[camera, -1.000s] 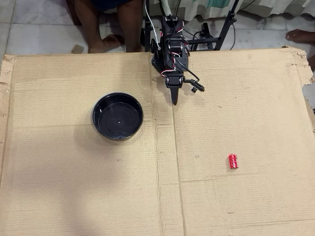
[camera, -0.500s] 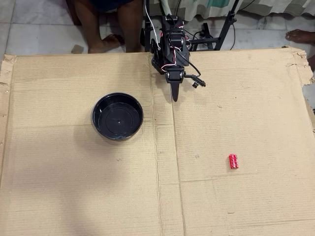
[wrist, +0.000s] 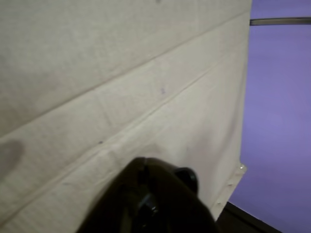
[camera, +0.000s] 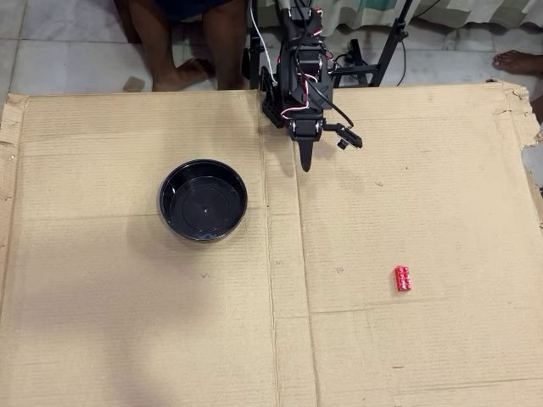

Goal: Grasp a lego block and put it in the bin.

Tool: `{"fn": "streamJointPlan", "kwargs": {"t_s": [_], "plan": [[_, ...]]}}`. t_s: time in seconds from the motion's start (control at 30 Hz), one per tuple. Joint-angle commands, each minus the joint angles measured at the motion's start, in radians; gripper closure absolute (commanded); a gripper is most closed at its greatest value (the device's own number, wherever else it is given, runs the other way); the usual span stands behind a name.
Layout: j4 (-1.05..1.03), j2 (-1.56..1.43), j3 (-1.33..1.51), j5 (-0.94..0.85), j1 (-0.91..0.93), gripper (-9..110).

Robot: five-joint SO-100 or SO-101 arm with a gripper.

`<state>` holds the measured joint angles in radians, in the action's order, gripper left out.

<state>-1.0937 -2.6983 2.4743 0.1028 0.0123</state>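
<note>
In the overhead view the red lego block (camera: 402, 278) lies on the cardboard at the lower right, far from everything else. The bin (camera: 203, 200), a round black bowl, sits left of centre with nothing in it. My gripper (camera: 305, 165) hangs near the arm's base at the top centre, pointing down the sheet, its fingers together as one dark point and holding nothing. It is between the bin and the block but well above both. The wrist view shows only bare cardboard, a purple area beyond its edge and a dark part of the gripper (wrist: 150, 199); block and bin are out of that view.
The cardboard sheet (camera: 127, 322) covers the work area, with a vertical fold (camera: 270, 280) down its middle. A person's legs (camera: 182, 42) and black stand legs (camera: 382, 51) are beyond the top edge. A foot (camera: 517, 61) shows at the upper right.
The gripper has drawn back a little toward the arm's base and shifted slightly right. Block and bin have not moved.
</note>
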Motion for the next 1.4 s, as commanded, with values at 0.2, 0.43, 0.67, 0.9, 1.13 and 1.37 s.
{"fn": "streamJointPlan", "kwargs": {"t_s": [0.2,0.43,0.67,0.9,1.13,1.37], "plan": [[0.002,0.313,-0.342,0.009,-0.029,101],[0.009,0.472,-0.535,0.009,-0.083,101],[0.009,0.63,-0.723,0.101,-0.207,101],[0.009,0.738,-0.815,0.209,-0.314,101],[0.011,0.834,-0.905,0.364,-0.419,101],[0.011,0.966,-1.037,0.6,-0.492,101]]}}
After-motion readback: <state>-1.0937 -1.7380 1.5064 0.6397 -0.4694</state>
